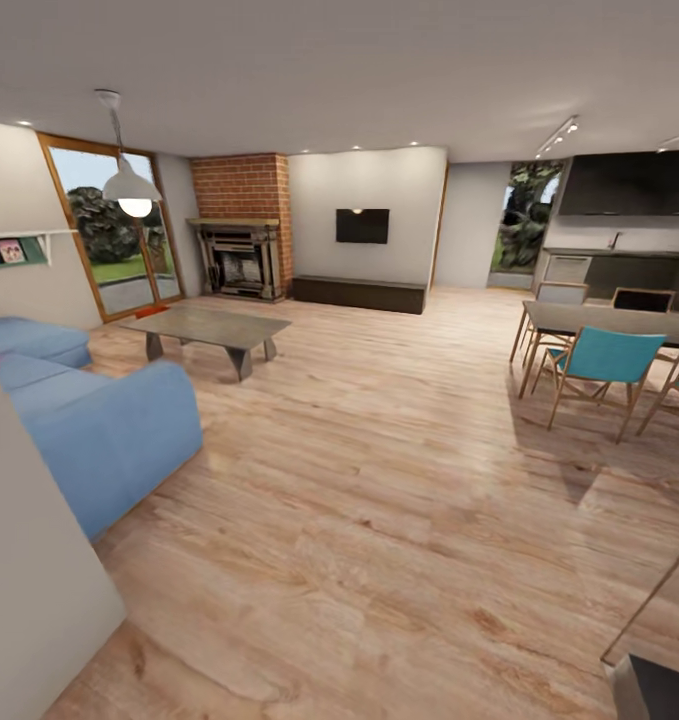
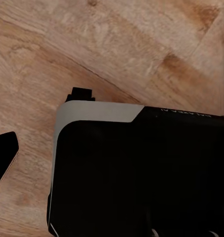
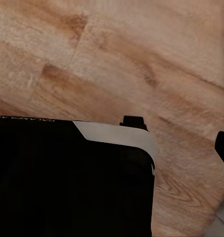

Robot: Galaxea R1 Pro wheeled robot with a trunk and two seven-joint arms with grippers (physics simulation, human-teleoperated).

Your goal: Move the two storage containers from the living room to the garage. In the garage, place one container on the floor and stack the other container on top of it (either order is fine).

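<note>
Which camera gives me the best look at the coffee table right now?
The head view: the coffee table stands whole on the wood floor, between the blue sofa and the brick fireplace. Both wrist views look down at floor planks and the robot's dark base.

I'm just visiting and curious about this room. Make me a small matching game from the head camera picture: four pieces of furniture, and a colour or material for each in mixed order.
Things:
1. sofa
2. chair
3. fireplace surround
4. hanging lamp

Colours or materials:
A. red brick
B. white shade
C. soft blue upholstery
D. teal back on a wooden frame

Pairs: 1-C, 2-D, 3-A, 4-B
</note>
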